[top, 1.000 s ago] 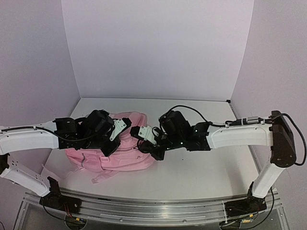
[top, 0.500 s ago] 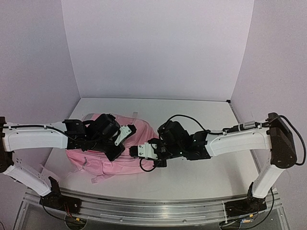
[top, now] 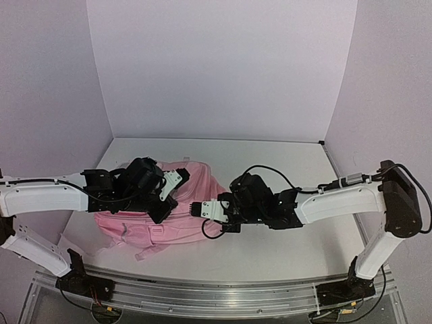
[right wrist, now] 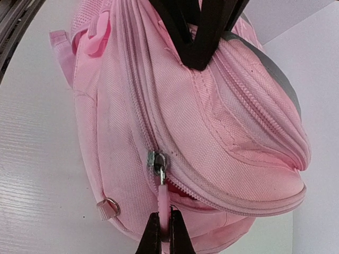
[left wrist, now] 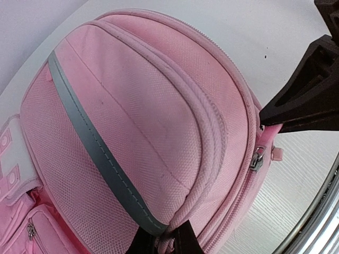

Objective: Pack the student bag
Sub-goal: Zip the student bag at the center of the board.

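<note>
While the left gripper [left wrist: 162, 239] clamps a ridge of the pink backpack [top: 169, 229], steadying it where it lies on the table [top: 290, 246] at lower left of the overhead view, the right gripper [right wrist: 163, 239] pinches the zip tab [right wrist: 163, 203] (presumably to pull against that anchor).

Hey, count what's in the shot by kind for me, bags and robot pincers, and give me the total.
Student bag: 1
Pincers: 2, the left pincer and the right pincer, both shut on the bag
Total: 3
</note>
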Controlling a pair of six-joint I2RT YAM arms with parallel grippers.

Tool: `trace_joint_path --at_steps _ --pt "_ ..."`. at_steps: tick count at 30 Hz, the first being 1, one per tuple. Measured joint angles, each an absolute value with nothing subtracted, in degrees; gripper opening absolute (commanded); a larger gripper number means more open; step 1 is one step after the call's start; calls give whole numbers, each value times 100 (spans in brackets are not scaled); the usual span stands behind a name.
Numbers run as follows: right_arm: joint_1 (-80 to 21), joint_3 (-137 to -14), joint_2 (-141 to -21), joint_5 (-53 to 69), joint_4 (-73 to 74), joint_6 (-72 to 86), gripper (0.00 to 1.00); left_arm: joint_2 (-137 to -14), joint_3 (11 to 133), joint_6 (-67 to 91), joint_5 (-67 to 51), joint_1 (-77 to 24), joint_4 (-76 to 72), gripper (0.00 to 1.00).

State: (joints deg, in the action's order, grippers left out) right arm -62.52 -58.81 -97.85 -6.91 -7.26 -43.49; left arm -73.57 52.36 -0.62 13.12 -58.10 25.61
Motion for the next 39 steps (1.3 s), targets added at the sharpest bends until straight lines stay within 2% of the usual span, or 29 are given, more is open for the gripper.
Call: trace_joint_path --at_steps 11,18,33,36,39 --pt "-5885 -5502 -9661 -714 -1065 -4635 0 -7917 5338 25 1152 -5813 2098 0" --pt "-5698 -5343 -9962 -1084 -1608 -5874 0 -8274 5494 1 1055 -5788 2093 0" --pt "-4994 -5402 -10218 -504 -2300 -6456 0 -8444 5543 154 1093 -5706 1585 0" --pt "-4952 -5398 -10098 -267 -2049 -6116 0 -8498 5684 265 1127 -5709 1702 25" --pt "-5013 -5352 -9869 -263 -1748 -5718 0 -8497 5817 501 1113 -5722 1767 72"
